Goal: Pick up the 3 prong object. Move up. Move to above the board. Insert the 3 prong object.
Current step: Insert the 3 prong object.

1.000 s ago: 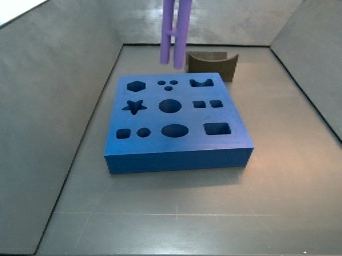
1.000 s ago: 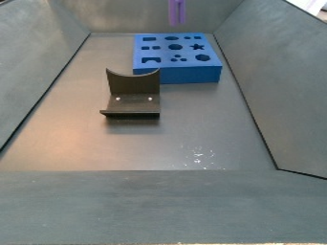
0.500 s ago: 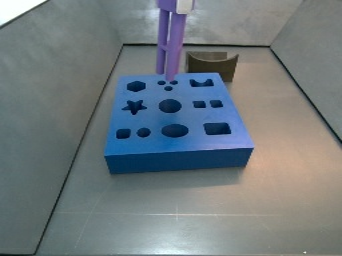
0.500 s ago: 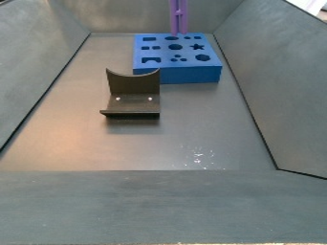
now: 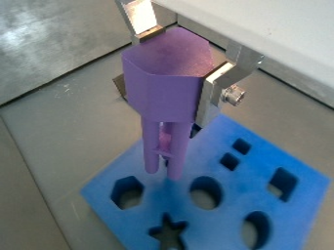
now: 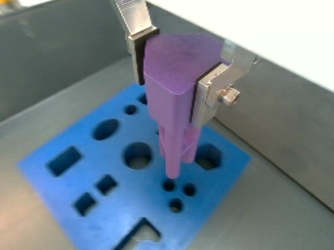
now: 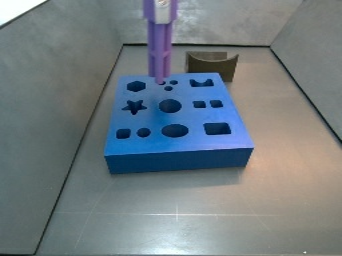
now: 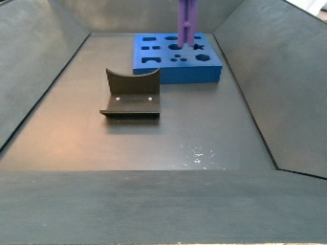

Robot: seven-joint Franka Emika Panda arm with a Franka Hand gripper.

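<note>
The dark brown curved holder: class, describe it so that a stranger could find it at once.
Start at the big blue board under the pincer with its purple 3 prong object. Beside the board, apart from it on the grey floor, stands the holder: the only dark brown piece, with a curved back wall.

I see the gripper (image 6: 177, 61) above the board (image 6: 98, 156), its silver fingers (image 6: 136, 34) clamped against opposite sides of the 3 prong object (image 6: 177, 93). The purple piece hangs upright. Its prong tips sit at the three small round holes (image 6: 175, 186) near the board's edge nearest the dark brown holder; whether they have entered, I cannot tell.
</note>
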